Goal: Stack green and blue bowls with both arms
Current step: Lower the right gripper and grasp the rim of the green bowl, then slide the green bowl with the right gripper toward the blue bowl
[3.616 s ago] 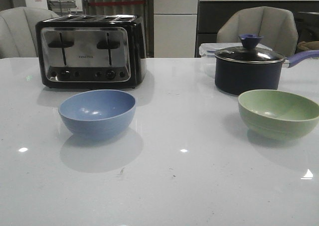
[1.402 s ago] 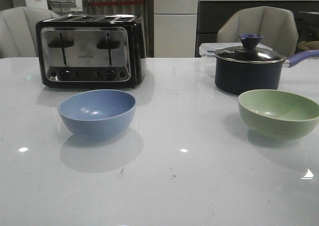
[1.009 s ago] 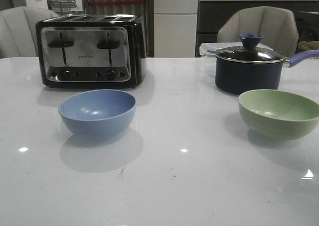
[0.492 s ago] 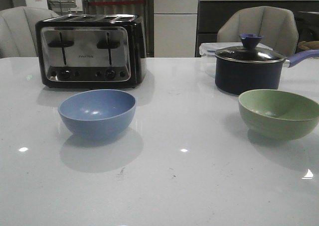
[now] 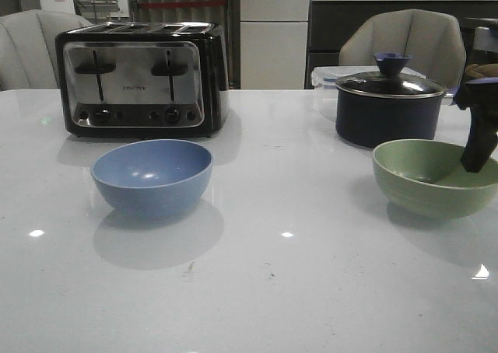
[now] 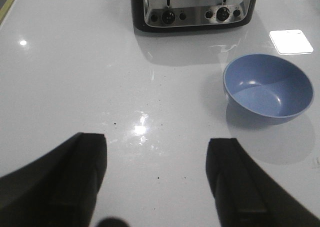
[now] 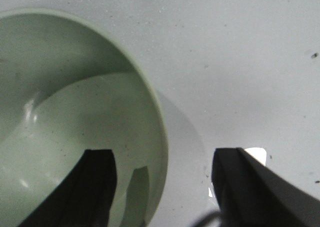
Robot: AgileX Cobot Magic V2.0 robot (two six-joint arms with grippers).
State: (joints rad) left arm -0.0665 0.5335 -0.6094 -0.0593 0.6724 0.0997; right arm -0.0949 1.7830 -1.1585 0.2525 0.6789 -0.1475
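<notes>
Right claw (image 7: 162, 187), fingers apart, straddles the green bowl (image 5: 434, 176) rim at frame right; lower squarely before pinching. Left claw (image 6: 157, 179), also apart, hangs clear of the blue bowl (image 5: 152, 176) at centre left.

My right gripper (image 7: 162, 187) at far right, jaws spread wide, my left gripper (image 6: 157, 182) spread, holding nothing
</notes>
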